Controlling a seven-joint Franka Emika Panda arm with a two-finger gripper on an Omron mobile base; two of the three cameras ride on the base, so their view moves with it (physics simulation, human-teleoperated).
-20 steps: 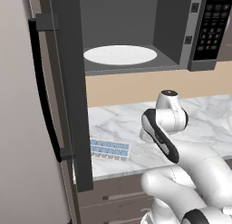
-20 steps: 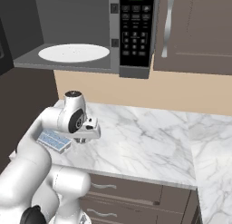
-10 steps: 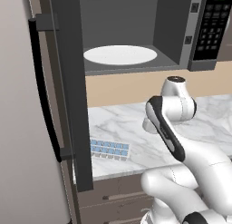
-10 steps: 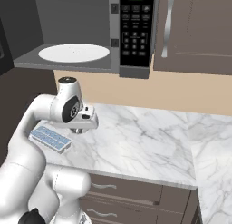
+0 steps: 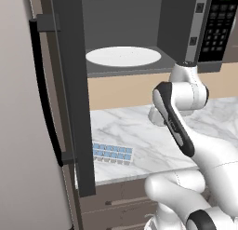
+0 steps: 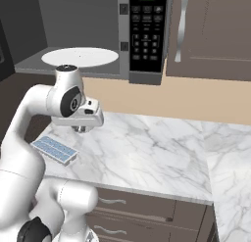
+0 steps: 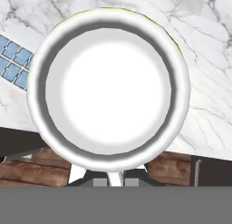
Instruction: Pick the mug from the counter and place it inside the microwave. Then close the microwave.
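Hand view: the mug (image 7: 108, 89) is seen from straight above its round mouth, a glossy white ring with a grey shaded band inside; its wall is hidden from this angle, and its handle shows at the bottom, between the fingertips.
Pincer: closed on the mug's handle at the near side; the fingertips are mostly hidden under the rim.
Mug elsewhere: in the left base view it is hidden behind the arm, lifted above the worktop; in the right base view only a small dark stub shows under the hand (image 6: 78, 129), hard to make out.
Worktop: white marble with grey veins (image 6: 147, 148), smooth, dark brown drawers below; its left end is cut off behind the arm in the right base view.
Ice cube tray: flat, blue-celled, lying on the near left of the worktop (image 5: 111, 152); a corner shows in the hand view.
Microwave: dark grey box (image 5: 125, 19), door (image 5: 69, 84) swung open at left, black handle; top cut off.
Plate: round, flat, white, inside the cavity (image 5: 123, 56).
Keypad: black, at right, green display (image 6: 145, 25).
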